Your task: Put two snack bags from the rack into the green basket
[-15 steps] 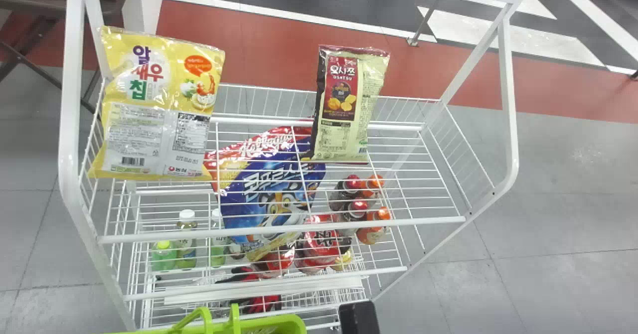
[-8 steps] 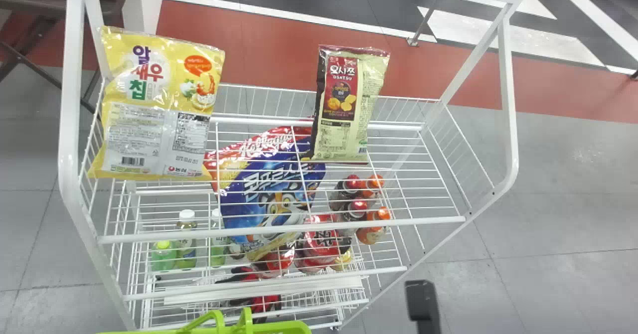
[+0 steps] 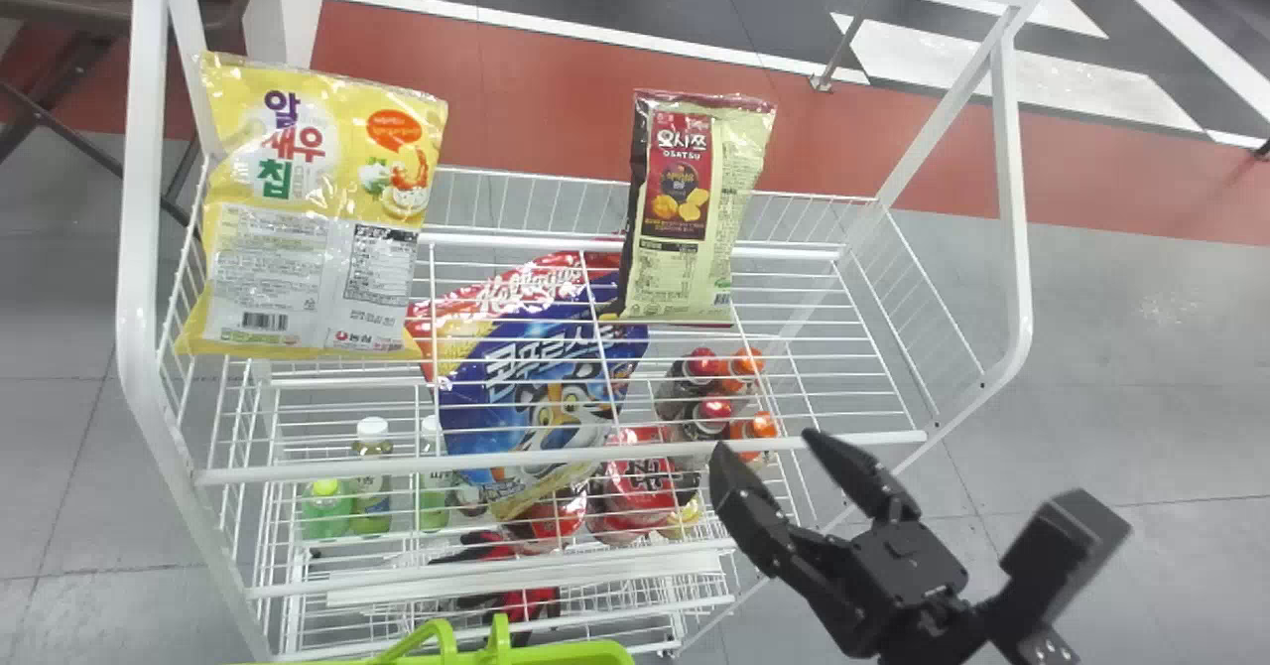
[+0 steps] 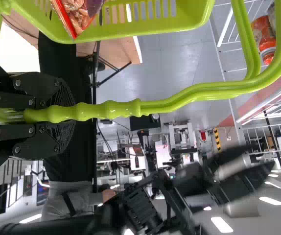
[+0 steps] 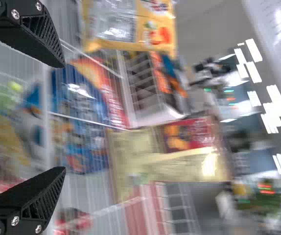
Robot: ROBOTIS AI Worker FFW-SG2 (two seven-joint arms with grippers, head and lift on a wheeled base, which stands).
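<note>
My right gripper point(image 3: 794, 476) is open over the rack's front right rail in the head view, short of the maroon and cream snack bag point(image 3: 695, 208) that stands at the top shelf's back. The yellow snack bag point(image 3: 313, 213) stands at the shelf's left end. In the right wrist view, the right gripper point(image 5: 59, 120) has nothing between its fingers, with the cream bag point(image 5: 179, 156) beyond. The left gripper point(image 4: 64, 115) is shut on the handle of the green basket point(image 4: 155, 24), which holds a red snack packet point(image 4: 74, 14) in the left wrist view.
The white wire rack point(image 3: 556, 462) has a front rail and upright side frames. Beneath its top shelf are a blue cereal bag point(image 3: 546, 387), several bottles point(image 3: 372, 476) and red packs point(image 3: 640, 481). Grey floor point(image 3: 1141, 367) lies to the right.
The right gripper has come up from the bottom edge toward the rack's front right part, and its two parted fingers now show. The basket has shifted slightly; the bags have not moved.
</note>
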